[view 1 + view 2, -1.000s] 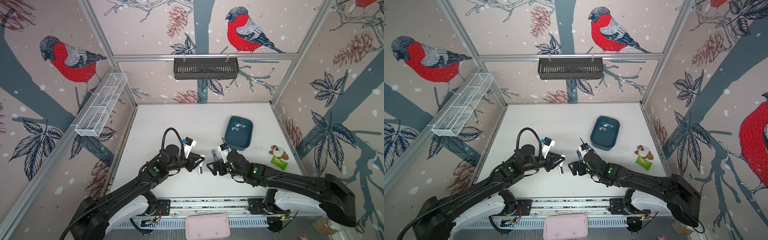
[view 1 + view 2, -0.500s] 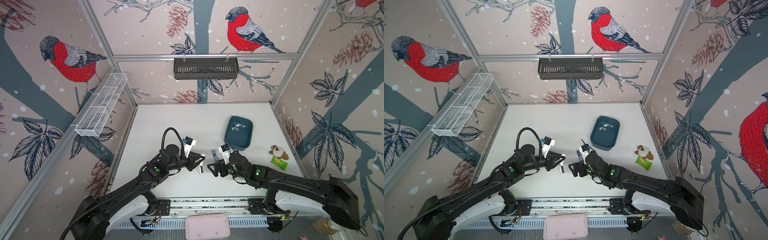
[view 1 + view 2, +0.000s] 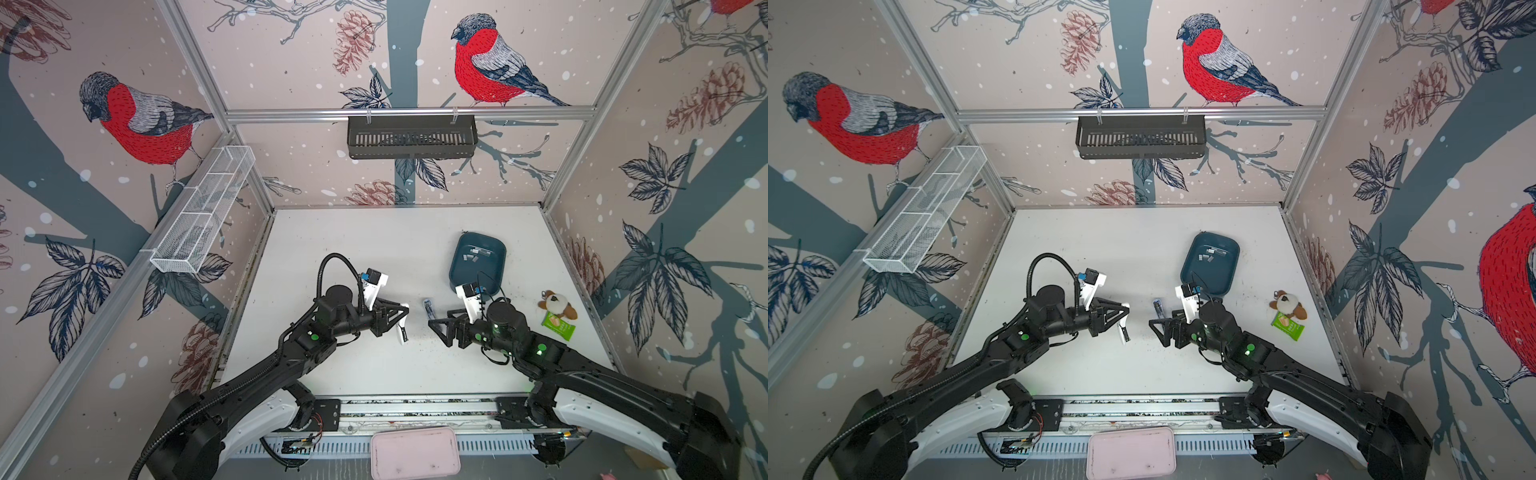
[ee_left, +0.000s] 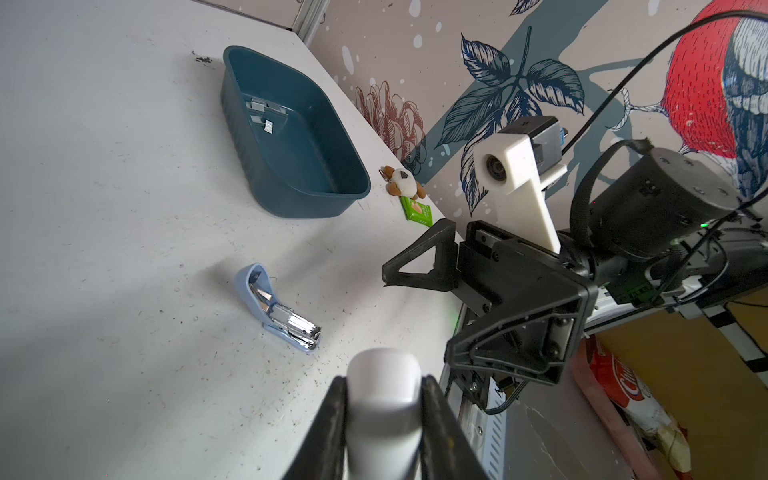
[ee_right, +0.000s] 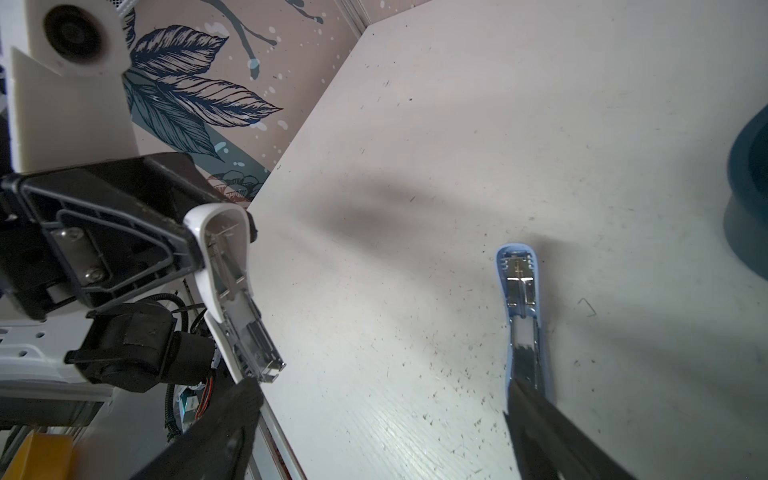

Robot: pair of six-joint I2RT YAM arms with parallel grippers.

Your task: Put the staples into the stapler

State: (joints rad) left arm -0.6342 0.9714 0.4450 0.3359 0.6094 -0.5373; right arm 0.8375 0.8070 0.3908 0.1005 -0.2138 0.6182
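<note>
Robot test booth — bird-wallpaper walls [image 3: 137,124], aluminium frame [image 3: 407,113].

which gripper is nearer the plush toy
Right. In a top view the right gripper sits left of the toy; the left gripper, gripping a white stapler, sits farther left, beyond it.

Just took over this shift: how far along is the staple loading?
Done: the white stapler is off the table and open; a blue stapler lies open on the table. In hand: the left hand grips the white stapler, the right hand is open and empty. Left: the staples lie in the tray; a strip must be fetched, slid in, and the stapler shut.
</note>
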